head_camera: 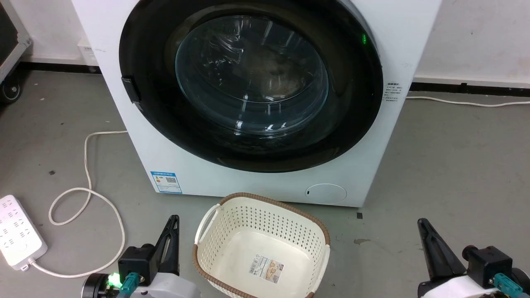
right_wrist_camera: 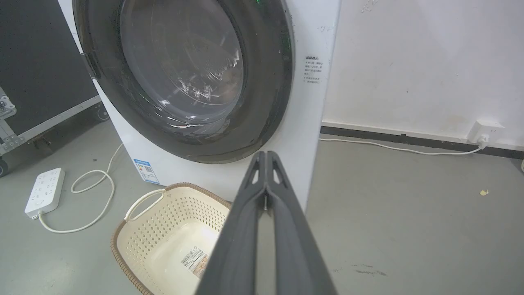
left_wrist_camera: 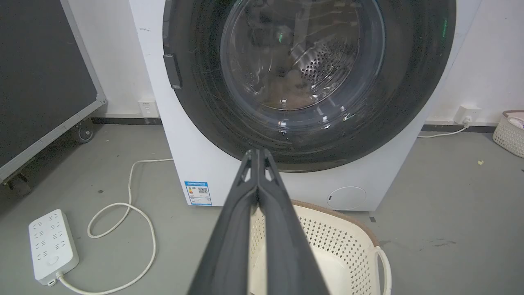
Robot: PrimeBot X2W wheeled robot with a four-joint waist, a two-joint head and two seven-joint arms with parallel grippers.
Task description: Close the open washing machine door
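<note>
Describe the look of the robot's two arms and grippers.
The left gripper and right gripper are alike: two long dark grey fingers tapering to a point, with small triangular cut-outs near the tips. Each sits on a black blocky mount ahead of a pale forearm shell, with a teal connector at the wrist. A green light glows on the left wrist.

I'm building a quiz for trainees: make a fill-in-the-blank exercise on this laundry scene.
The washing machine door is ___ against the washing machine.
The basket stands in ___ of it.
The left gripper and right gripper each have fingers pressed ___.
The power strip lies on the robot's ___.
Missing: closed, front, together, left.
</note>
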